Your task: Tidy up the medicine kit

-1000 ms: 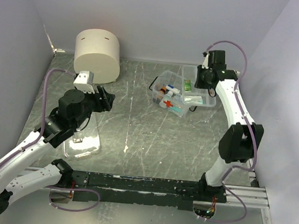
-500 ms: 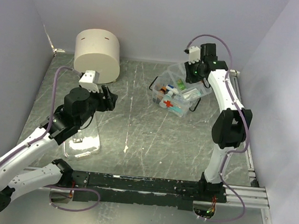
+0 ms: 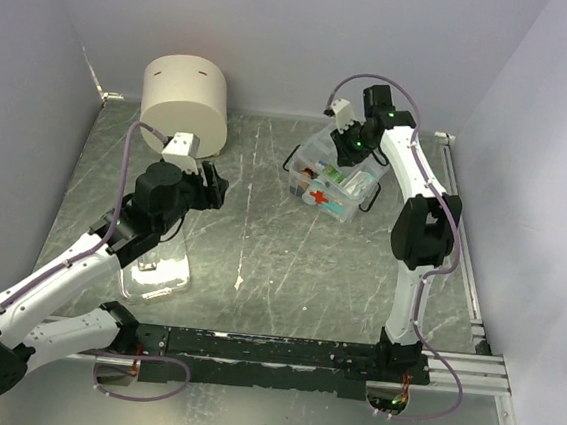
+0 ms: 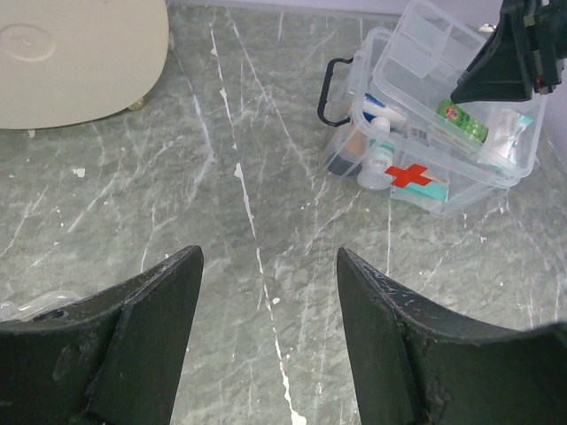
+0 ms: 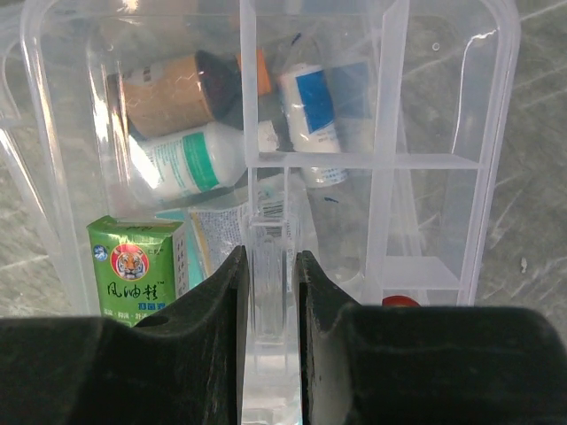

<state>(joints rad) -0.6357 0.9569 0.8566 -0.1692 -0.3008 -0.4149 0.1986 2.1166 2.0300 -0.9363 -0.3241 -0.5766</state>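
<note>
The left gripper (image 4: 267, 266) hangs high over the marbled table (image 4: 159, 195), jaws spread, nothing between them. Past it sits the medicine kit (image 4: 390, 164), at the back of the table, just right of centre: clear box, red cross (image 4: 408, 174) on its side, black handle (image 4: 330, 90) at one end. Only the right wrist camera shows the grip: the right gripper (image 5: 266, 274) is pinched on the middle rib of the clear tray (image 5: 443, 115) over the kit. Through the plastic are a green box (image 5: 135, 261), a white bottle (image 5: 190, 159) and a tan roll (image 5: 164, 97). In the far corner stands the cream cylinder (image 3: 184, 102).
</note>
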